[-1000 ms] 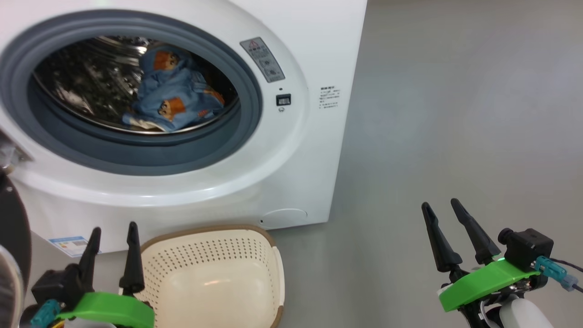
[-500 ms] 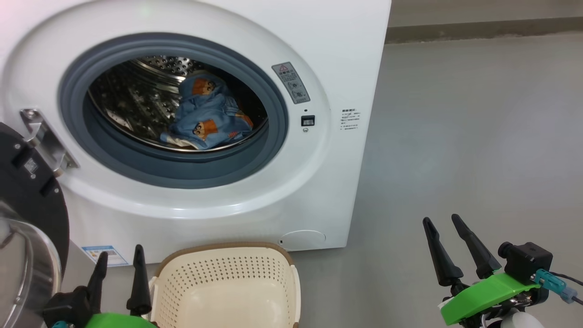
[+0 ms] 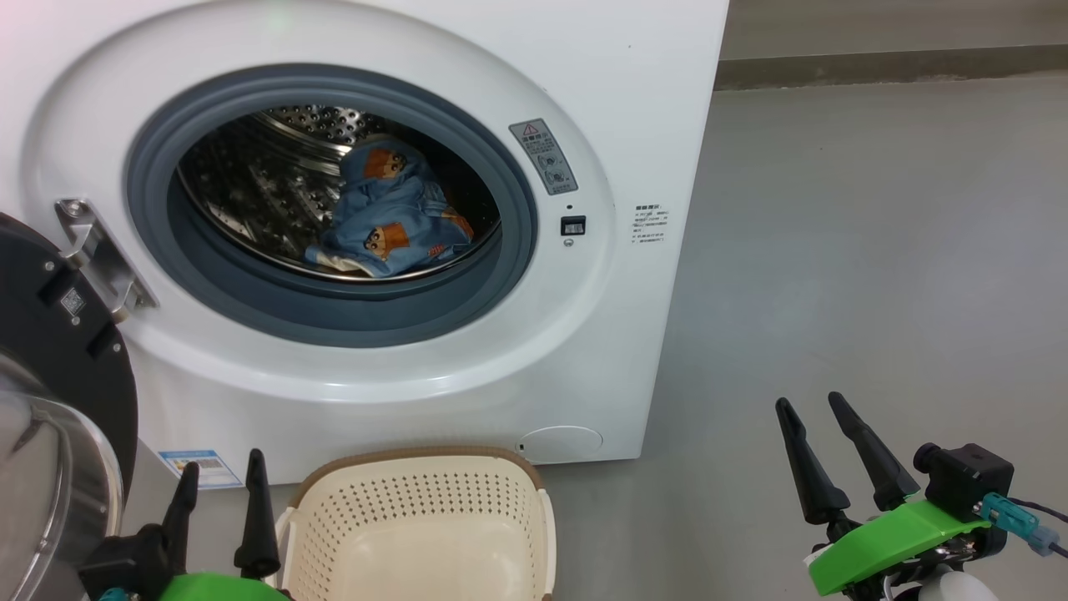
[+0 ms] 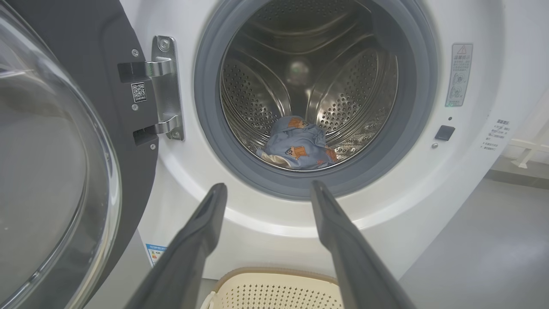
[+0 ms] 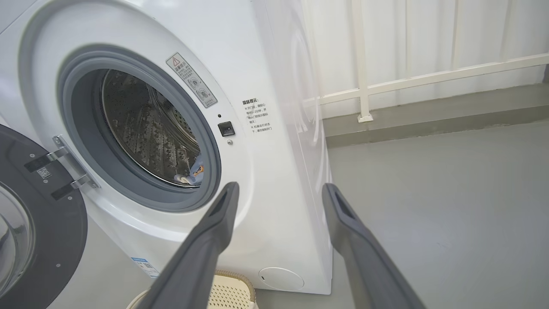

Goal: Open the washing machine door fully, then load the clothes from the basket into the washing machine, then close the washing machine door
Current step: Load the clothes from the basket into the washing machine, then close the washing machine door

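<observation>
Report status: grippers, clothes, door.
Left gripper and right gripper open, holding nothing. Clothes in drum; none seen in basket. Door open at left; basket stands below the opening.

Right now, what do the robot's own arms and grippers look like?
The left gripper and right gripper each have two long, tapering dark fingers with pointed tips, set on a bright green bracket. Beside the right bracket sits a black camera with a teal connector and a thin dark cable. The forearm below it is pale white.
</observation>
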{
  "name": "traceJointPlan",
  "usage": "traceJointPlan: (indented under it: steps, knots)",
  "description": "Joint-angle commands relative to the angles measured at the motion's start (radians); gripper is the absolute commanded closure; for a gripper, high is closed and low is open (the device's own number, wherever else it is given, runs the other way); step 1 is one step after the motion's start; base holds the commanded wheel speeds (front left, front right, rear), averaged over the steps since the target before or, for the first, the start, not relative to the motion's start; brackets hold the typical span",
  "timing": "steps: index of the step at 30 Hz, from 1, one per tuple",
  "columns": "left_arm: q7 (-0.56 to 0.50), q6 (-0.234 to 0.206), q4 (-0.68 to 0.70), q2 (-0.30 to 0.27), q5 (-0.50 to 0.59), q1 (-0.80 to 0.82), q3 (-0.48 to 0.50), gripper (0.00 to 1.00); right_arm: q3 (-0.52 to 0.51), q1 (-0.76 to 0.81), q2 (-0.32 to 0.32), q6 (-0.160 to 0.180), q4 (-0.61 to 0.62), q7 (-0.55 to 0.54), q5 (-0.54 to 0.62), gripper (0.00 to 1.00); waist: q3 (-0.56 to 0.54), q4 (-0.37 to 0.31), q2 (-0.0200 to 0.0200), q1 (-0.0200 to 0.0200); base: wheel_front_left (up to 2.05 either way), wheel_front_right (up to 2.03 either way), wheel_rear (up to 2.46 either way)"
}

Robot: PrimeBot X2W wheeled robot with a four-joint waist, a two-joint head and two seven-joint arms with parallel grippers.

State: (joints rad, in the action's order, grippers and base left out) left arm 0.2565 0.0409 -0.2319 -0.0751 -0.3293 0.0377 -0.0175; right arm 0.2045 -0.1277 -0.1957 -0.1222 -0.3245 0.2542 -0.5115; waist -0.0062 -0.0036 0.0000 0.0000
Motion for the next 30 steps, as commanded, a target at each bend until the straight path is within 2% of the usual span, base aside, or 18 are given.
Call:
traceJointPlan:
  steps: [1, 30]
  knots:
    - [0.005, 0.006, 0.020, -0.009, 0.009, 0.012, 0.029, 0.00, 0.025, 0.001, -0.016, -0.008, 0.027, 0.008, -0.004, 0.00, 0.001, 0.000, 0.0000, 0.0000, 0.00, 0.00, 0.00]
    - [0.005, 0.040, 0.011, -0.012, 0.019, 0.010, 0.024, 0.00, 0.043, 0.004, -0.028, -0.008, 0.022, 0.008, -0.006, 0.00, -0.007, -0.011, 0.0000, 0.0000, 0.00, 0.00, 0.00]
